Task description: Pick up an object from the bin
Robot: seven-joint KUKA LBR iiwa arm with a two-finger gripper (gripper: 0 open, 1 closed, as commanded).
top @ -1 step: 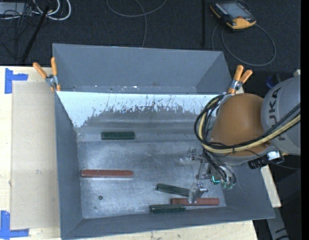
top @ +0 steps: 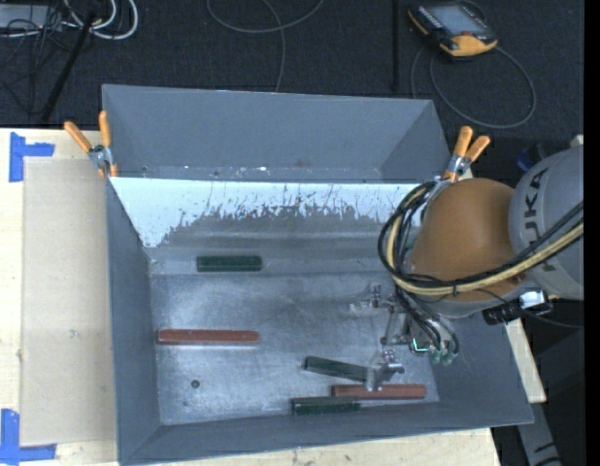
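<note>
Low at the right of the bin, near its front wall, the gripper hangs down from the arm, which comes in from the right under its orange cover and looped cables; whether the gripper is released or clenched I cannot tell, and nothing can be made out in its grasp. Its tip sits over the right end of a dark bar, which lies tilted on the floor with its left end higher in the view; just below that end lies the right red bar, flat and level, its left part under the tip; whether the tip touches either bar I cannot tell. Just beside these, toward the front wall, lies the front green bar, its right end close to the red one's left end. Well apart, on the left of the floor, lies the left red bar; farther back, by the foot of the rear slope, lies the back green bar; both lie level and alone.
</note>
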